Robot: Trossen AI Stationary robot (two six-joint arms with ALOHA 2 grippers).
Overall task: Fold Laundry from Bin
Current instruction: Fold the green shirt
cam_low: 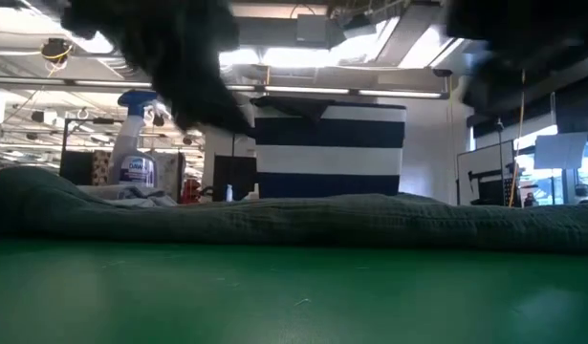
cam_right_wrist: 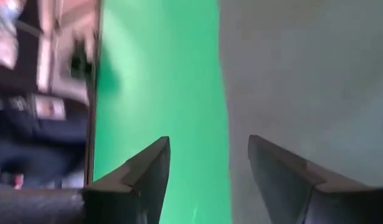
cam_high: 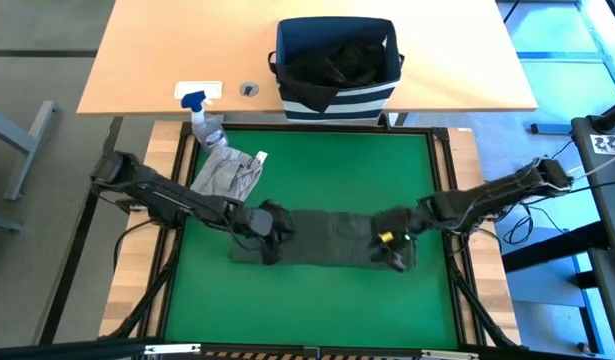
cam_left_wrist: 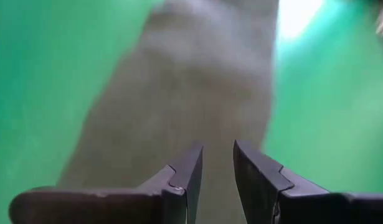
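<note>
The dark olive garment [cam_high: 332, 238] lies flattened across the green mat [cam_high: 317, 160] on the table, stretched between the two arms. The left pincer [cam_high: 270, 232] sits at one end of it, its fingers [cam_left_wrist: 190, 174] parted by only a narrow gap with nothing between them, hovering over the cloth that runs away ahead of it. The right pincer [cam_high: 395, 250] sits at the opposite end, spread wider and also empty, one finger over bare mat and the other over the cloth's edge. Beyond the left pincer, toward the far side of the mat, the light grey garment [cam_high: 227, 172] lies crumpled beside a spray bottle [cam_high: 202, 118]; farther still, past the mat's edge, the striped navy bin [cam_high: 337, 68] holds a black garment [cam_high: 339, 62]. Judging from this, the olive piece is already folded lengthwise into a long strip. The risk is an uneven pickup: the left pincer's narrow gap may skate over the fabric, while the right, straddling the hem, may catch only one layer or miss it. If one end lifts alone, the cloth could skew or bunch, spoiling the fold.
</note>
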